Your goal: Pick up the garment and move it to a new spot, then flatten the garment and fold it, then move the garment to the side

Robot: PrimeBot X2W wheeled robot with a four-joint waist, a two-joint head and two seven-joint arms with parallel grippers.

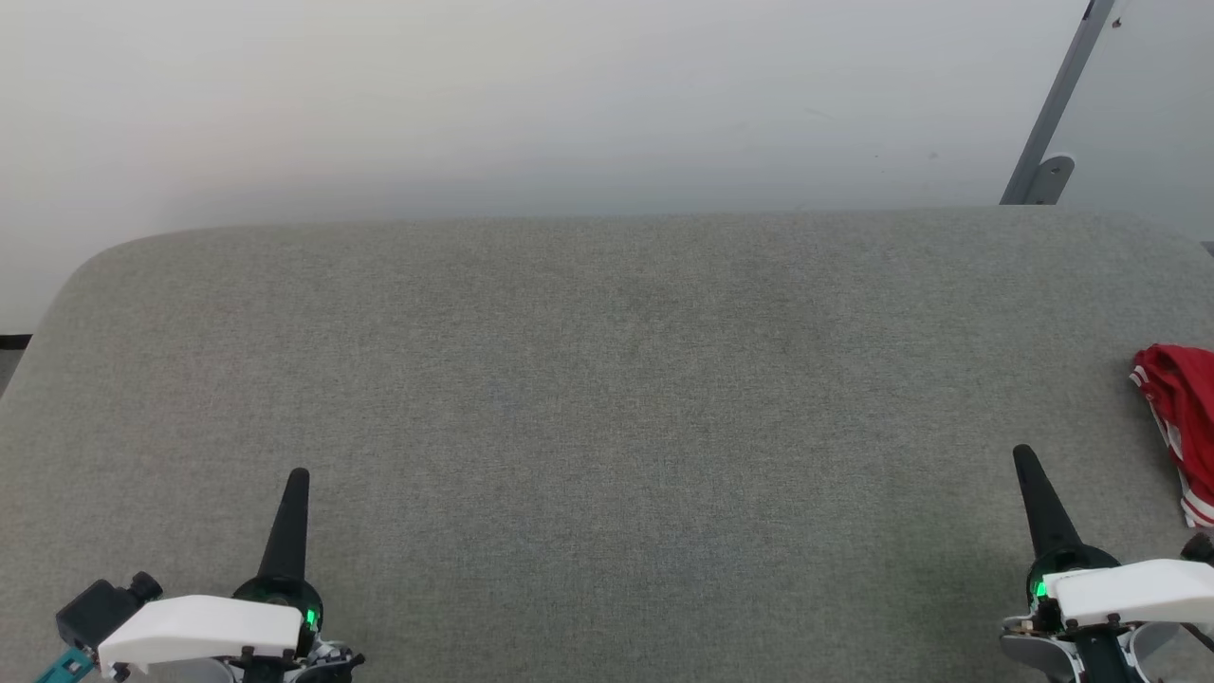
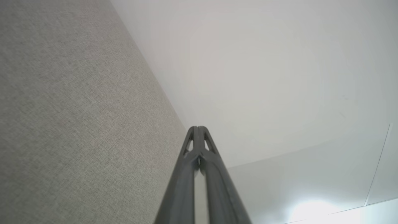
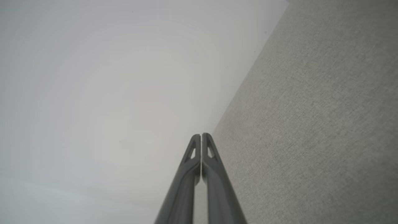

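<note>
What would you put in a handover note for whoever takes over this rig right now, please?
Left pincer: shut, holding nothing, at the near left of the grey table.
Right pincer: shut, holding nothing, at the near right, apart from the garment.
Garment: red with white-striped trim, lying folded at the table's right side, partly cut off by the head view's edge.
Done: probably everything; the visible part looks folded, and the garment is set at the side.
Left: probably nothing, as the garment looks folded and set aside. The right pincer is the nearer one.
</note>
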